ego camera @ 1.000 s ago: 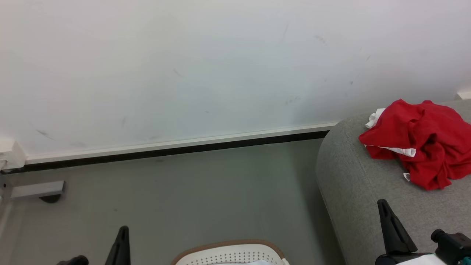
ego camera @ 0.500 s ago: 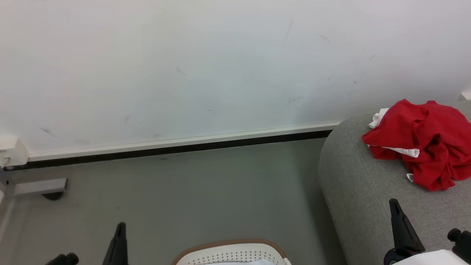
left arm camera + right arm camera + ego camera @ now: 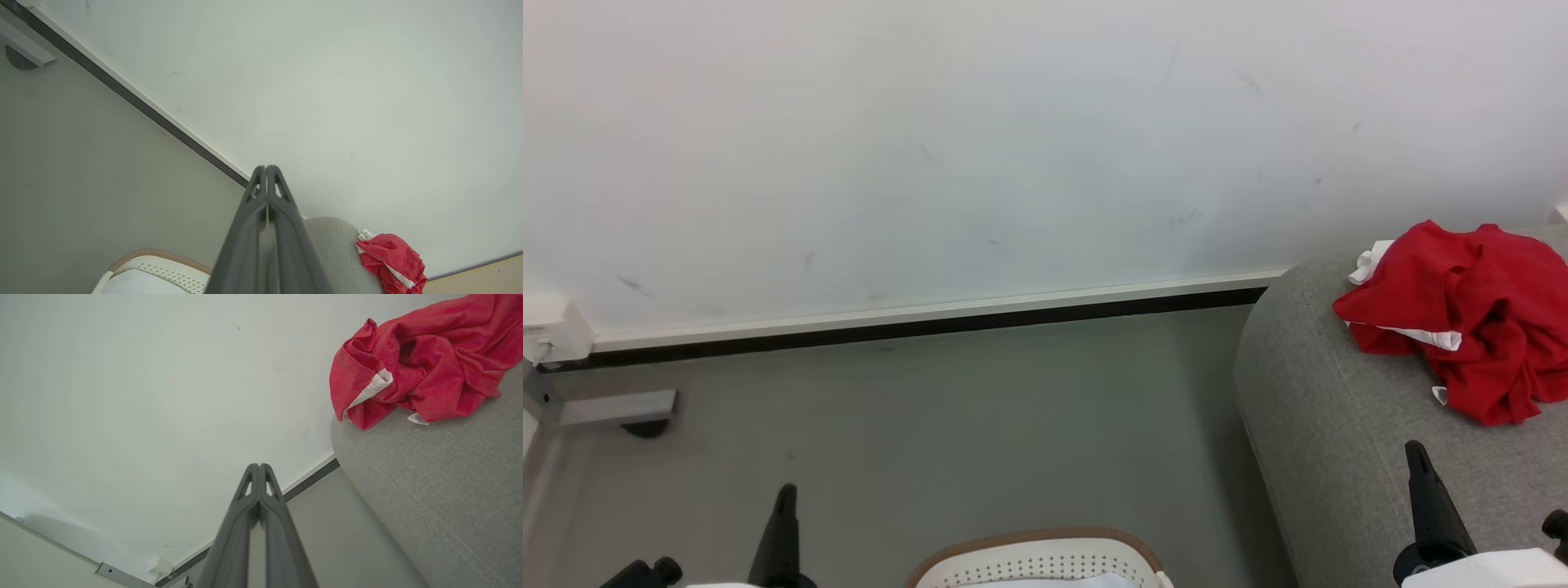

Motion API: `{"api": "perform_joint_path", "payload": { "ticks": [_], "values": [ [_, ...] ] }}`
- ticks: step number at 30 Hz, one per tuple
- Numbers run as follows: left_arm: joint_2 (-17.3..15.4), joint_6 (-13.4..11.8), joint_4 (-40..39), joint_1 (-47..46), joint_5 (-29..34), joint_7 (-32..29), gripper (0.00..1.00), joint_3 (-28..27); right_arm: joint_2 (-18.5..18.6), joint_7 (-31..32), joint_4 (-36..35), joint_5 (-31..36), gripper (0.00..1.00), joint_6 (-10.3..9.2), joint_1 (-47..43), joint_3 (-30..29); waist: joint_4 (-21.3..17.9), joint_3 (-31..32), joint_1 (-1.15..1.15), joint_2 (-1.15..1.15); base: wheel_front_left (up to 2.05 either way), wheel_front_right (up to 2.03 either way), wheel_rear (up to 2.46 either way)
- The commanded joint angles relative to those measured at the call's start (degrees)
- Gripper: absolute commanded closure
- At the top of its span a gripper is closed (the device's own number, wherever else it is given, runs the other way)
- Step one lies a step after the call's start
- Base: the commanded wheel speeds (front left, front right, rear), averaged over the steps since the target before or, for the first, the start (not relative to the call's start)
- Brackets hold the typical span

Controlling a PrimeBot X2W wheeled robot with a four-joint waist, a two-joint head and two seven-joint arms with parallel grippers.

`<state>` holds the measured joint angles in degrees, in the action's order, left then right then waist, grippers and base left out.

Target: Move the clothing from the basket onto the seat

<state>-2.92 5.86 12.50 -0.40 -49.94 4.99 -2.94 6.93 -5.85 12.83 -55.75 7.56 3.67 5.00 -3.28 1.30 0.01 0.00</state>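
The red clothing (image 3: 1470,314) lies crumpled on the grey seat (image 3: 1339,425) at the right, white trim showing; I also see the clothing (image 3: 390,261) (image 3: 421,371) in both wrist views, resting on the seat (image 3: 335,253) (image 3: 441,490). The white basket (image 3: 1037,563) with its tan rim sits at the bottom centre, pale cloth inside; the left wrist view shows the basket (image 3: 163,267) too. My left gripper (image 3: 785,494) (image 3: 266,168) is shut and empty, left of the basket. My right gripper (image 3: 1415,451) (image 3: 259,466) is shut and empty, over the seat's front, short of the clothing.
A white wall (image 3: 1013,147) with a dark baseboard (image 3: 915,327) runs across the back. Grey floor (image 3: 947,433) lies between the wall and the basket. A grey metal foot (image 3: 613,408) stands on the floor at the far left.
The head view has drifted, so everything shifts slightly right. Both grippers sit a little farther apart in the picture. The clothing stays put on the seat.
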Motion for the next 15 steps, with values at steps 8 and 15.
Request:
{"api": "perform_joint_path", "payload": {
  "ticks": [8,15],
  "values": [
    [-0.3,0.4,-0.3,-2.1,-6.3,-1.6,1.00,-0.7,-0.3,1.6,-0.3,-5.6,1.00,-0.05,1.8,-1.7,0.3,-0.1,-0.01,0.00,0.00,0.00,0.00],
    [-0.2,0.6,0.0,-2.6,-10.8,-2.9,1.00,-1.1,-0.6,2.8,-0.1,-9.6,1.00,-0.06,1.9,-2.8,0.6,-0.3,-0.01,0.00,0.00,0.00,0.00]
  ]
}}
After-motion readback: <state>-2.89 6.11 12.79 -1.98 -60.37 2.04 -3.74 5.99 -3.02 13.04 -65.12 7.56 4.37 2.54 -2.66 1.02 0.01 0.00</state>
